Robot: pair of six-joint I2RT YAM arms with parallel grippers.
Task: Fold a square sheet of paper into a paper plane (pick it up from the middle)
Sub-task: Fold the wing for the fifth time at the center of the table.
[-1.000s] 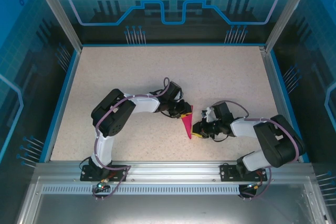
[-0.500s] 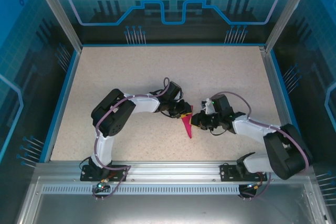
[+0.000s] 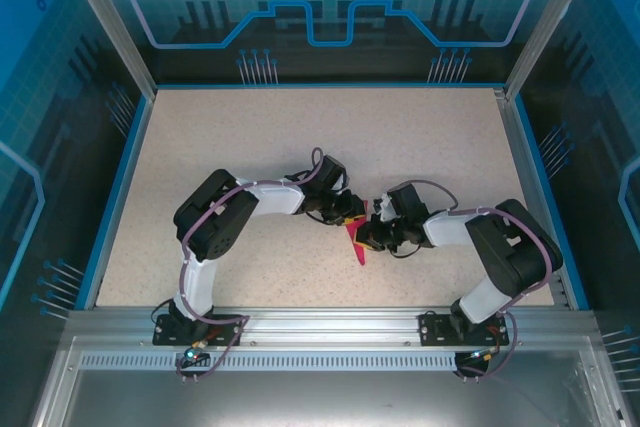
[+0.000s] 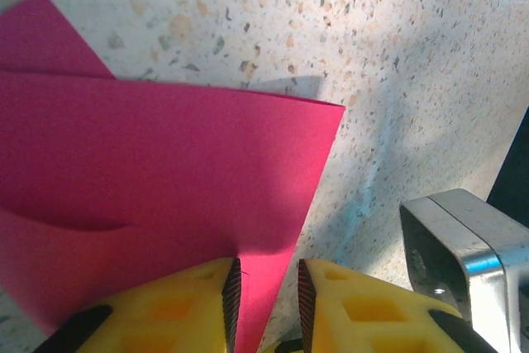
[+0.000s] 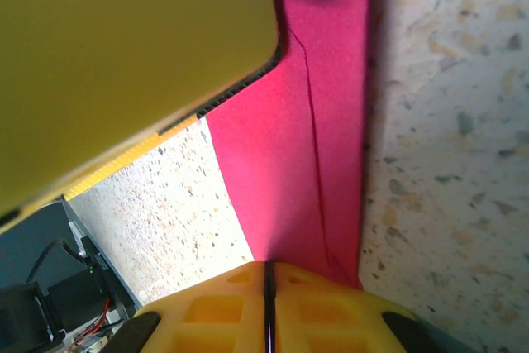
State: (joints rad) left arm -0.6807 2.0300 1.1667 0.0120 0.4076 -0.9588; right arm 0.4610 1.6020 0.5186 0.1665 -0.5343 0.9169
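1. Top view: your left gripper [image 3: 348,217] and right gripper [image 3: 372,237] are meeting fingertip to fingertip over the speckled table [image 3: 300,137]. The folded paper [image 3: 357,247], a narrow magenta wedge, is lying between them.
2. Left wrist: your left gripper [image 4: 269,279] is sitting slightly open, its yellow ribbed fingers [image 4: 190,303] straddling the paper's edge. Matte, layered flaps are spreading ahead and to the left.
3. Right wrist: your right gripper [image 5: 269,274] is closed and appears to be pinching the paper's narrow end, with a crease running straight ahead. Thin paper buckles easily, so be anchoring here and pressing gently along that crease.
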